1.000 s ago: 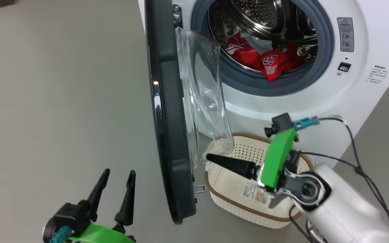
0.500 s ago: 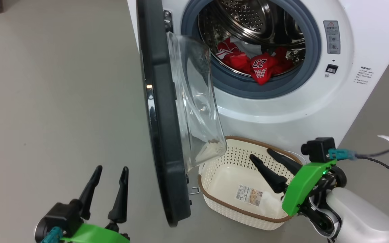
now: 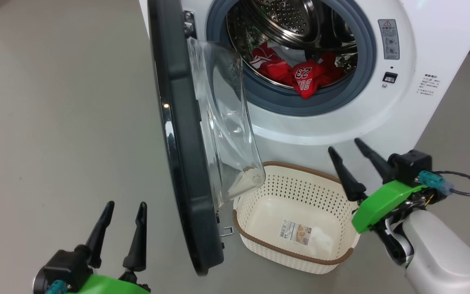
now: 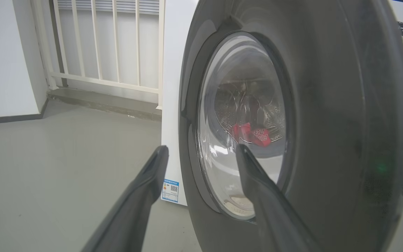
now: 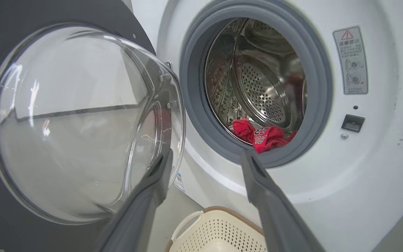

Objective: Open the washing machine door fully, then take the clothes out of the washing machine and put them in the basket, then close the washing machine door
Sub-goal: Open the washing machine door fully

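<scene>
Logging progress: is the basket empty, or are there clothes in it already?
Empty. The basket shows its bare bottom and paper label; the red clothes lie in the drum.

Grey floor (image 3: 55,122) spreads across the head view's left; white railing (image 4: 110,42) meets white wall (image 4: 5,56), upper left, left wrist view

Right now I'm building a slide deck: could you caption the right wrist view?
Open right gripper facing red clothes in the washing machine, door open, basket below.
</scene>
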Controlling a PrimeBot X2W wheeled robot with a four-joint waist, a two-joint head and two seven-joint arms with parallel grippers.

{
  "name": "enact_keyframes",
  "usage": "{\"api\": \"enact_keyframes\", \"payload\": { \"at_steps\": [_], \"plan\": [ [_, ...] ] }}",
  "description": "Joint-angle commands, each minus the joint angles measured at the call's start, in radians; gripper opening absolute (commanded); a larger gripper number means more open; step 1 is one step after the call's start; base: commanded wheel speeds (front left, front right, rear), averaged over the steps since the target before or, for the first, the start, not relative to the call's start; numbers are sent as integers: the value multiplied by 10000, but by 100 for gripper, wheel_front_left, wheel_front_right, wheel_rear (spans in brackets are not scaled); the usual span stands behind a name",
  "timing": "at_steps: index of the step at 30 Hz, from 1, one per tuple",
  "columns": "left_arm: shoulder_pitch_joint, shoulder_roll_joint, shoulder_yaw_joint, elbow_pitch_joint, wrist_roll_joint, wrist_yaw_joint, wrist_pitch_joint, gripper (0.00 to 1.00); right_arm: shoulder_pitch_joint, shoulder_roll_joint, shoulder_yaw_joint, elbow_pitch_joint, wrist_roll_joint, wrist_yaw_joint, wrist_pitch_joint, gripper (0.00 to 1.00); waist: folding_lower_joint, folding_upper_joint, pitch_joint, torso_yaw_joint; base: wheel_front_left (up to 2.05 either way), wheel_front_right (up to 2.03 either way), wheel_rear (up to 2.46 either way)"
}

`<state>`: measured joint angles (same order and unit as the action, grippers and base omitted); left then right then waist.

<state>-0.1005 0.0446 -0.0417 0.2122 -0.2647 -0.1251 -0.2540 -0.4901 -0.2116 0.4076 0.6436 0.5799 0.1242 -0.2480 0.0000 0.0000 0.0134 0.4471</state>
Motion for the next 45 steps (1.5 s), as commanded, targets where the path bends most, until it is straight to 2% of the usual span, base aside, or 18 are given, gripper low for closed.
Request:
{"api": "enact_keyframes", "payload": {
  "at_steps": [1,5,10,23,41,42,43,44,45],
  "plan": [
    [-72,90,335,-287,75,-56,-78,100,300,177,-234,-383,-455,65,-133,100,0,0,10,-8,0,0,0],
    [-79,79,311,-276,77,-56,-78,100,1125,851,-1829,-1323,-2165,65,-135,100,0,0,28,-5,0,0,0],
    [-105,69,288,-263,83,-56,-78,100,1922,1373,-2731,-1926,-3122,65,-136,100,0,0,18,23,0,0,0],
    [-39,62,275,-255,368,-56,-78,100,2671,1605,-3021,-2119,-3359,65,-137,100,0,0,-109,64,0,0,0],
    [60,58,463,-82,-67,-56,-78,100,2928,1613,-3203,-1928,-3156,65,-137,100,0,0,-221,10,0,0,0],
    [50,58,481,-67,-56,-56,-78,81,2933,1613,-3186,-1914,-3143,65,-137,100,0,0,-231,9,0,0,0],
    [36,58,505,-57,-37,-56,-78,48,2936,1613,-3169,-1896,-3124,65,-137,100,0,0,-237,8,0,0,0],
    [14,58,524,-63,-49,-56,-78,29,2937,1613,-3160,-1880,-3104,65,-137,100,0,0,-244,8,0,0,0],
    [-21,58,542,-117,-107,-56,-78,0,2937,1613,-3158,-1867,-3090,65,-137,100,0,0,-248,12,0,0,0]
  ]
}}
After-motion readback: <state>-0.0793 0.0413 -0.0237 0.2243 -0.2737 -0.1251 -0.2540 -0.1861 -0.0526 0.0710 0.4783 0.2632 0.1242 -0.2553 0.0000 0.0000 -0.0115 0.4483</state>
